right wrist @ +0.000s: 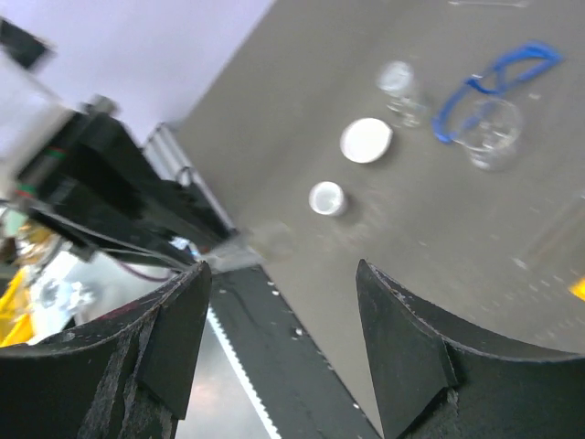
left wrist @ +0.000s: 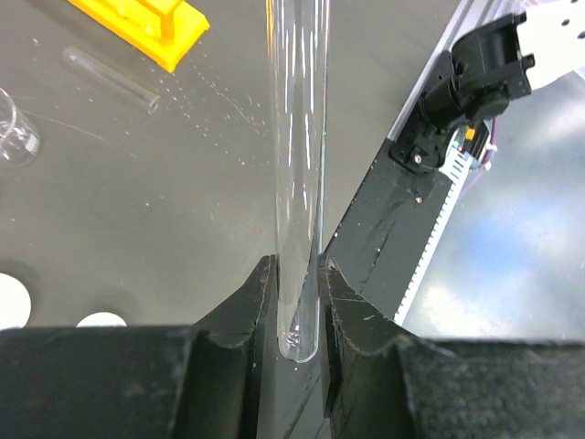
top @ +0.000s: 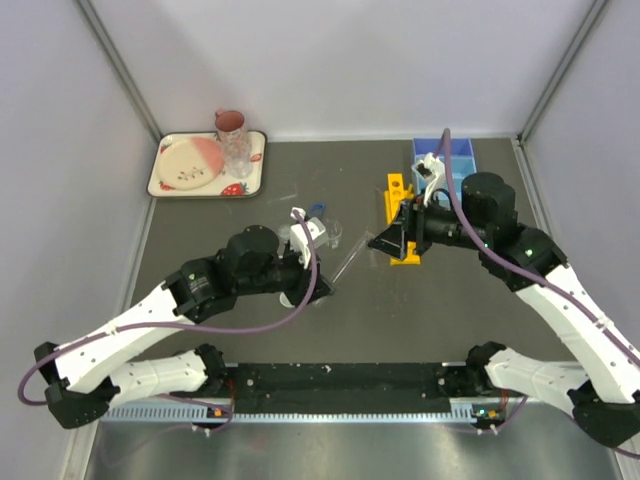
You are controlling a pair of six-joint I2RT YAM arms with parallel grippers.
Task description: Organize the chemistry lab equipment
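Now — left jaws clamp glass rod [left wrist: 297, 137] | right jaws open, near yellow rack [top: 398, 187]

In the left wrist view, the thin glass rod [left wrist: 297, 165] is being cut off by the top edge. The yellow holed tube rack [left wrist: 151, 26] is being cropped there too, and the small clear beaker [left wrist: 11, 137] by the left edge. One small white round dish is being half covered by the left gripper [left wrist: 297, 272], another cropped by the left edge. In the right wrist view, the blue-rimmed goggles [right wrist: 494, 82] are being blurred. From above, the blue divided tray [top: 465, 152] is being partly hidden by the right arm [top: 490, 215].
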